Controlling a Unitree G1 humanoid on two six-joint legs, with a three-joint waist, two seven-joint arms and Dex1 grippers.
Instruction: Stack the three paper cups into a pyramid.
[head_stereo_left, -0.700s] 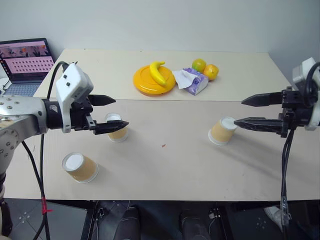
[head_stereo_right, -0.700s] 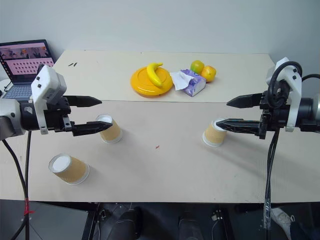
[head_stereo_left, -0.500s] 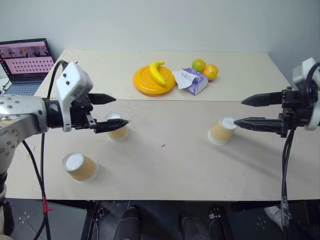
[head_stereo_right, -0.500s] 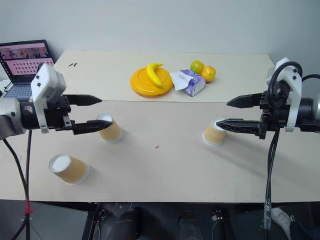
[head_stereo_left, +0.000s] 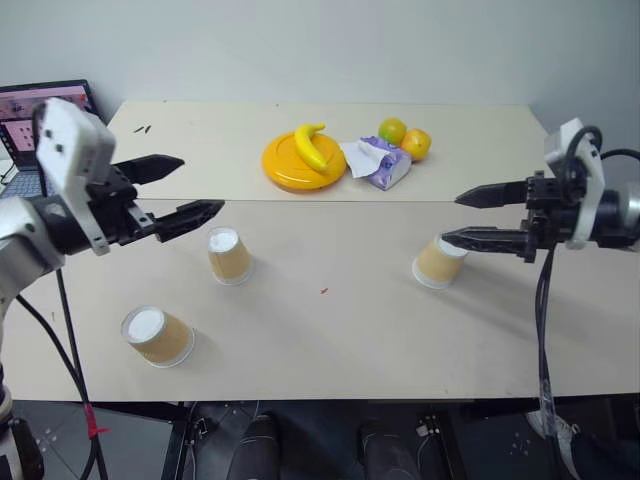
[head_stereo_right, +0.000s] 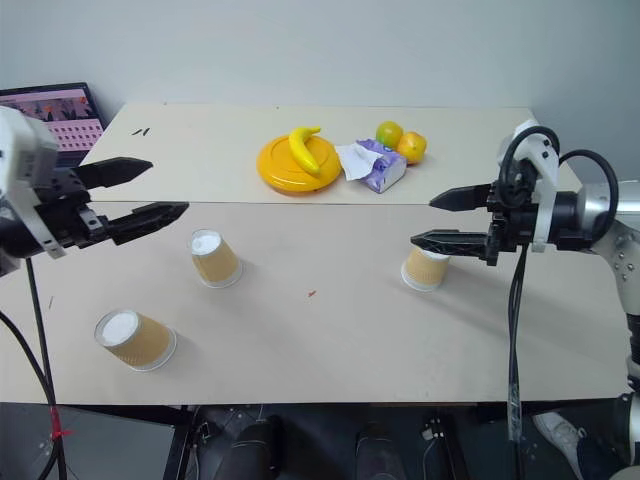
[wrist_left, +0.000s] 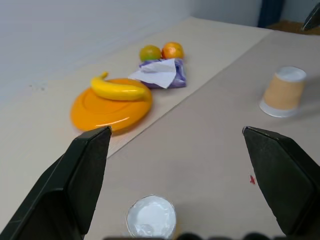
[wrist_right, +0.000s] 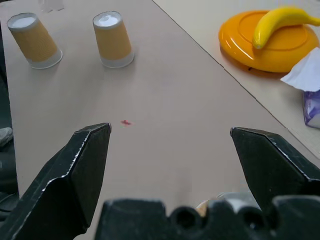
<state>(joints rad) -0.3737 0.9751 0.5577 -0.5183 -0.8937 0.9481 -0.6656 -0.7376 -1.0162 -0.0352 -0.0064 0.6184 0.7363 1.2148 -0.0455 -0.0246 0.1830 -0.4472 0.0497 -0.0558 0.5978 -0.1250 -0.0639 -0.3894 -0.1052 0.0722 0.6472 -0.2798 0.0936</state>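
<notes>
Three tan paper cups stand upside down on the table, white bases up. One cup (head_stereo_left: 229, 256) is left of centre, a second cup (head_stereo_left: 157, 335) leans near the front left edge, and a third cup (head_stereo_left: 438, 262) is at the right. My left gripper (head_stereo_left: 200, 184) hovers open above and to the left of the centre-left cup, holding nothing. My right gripper (head_stereo_left: 450, 218) is open and empty, its lower fingertip just over the right cup. In the right wrist view the two left cups (wrist_right: 112, 39) (wrist_right: 32, 40) show beyond the fingers.
A yellow-orange plate (head_stereo_left: 285, 168) with a banana (head_stereo_left: 314, 145) sits at the back centre. Beside it are a purple tissue pack (head_stereo_left: 378, 164) and two round fruits (head_stereo_left: 404, 138). A laptop (head_stereo_right: 60, 110) stands off the table's far left corner.
My left gripper has pulled back to the left and risen off the centre-left cup, which stays put. My right gripper has shifted left so its tip is over the right cup. The view has shifted slightly.
</notes>
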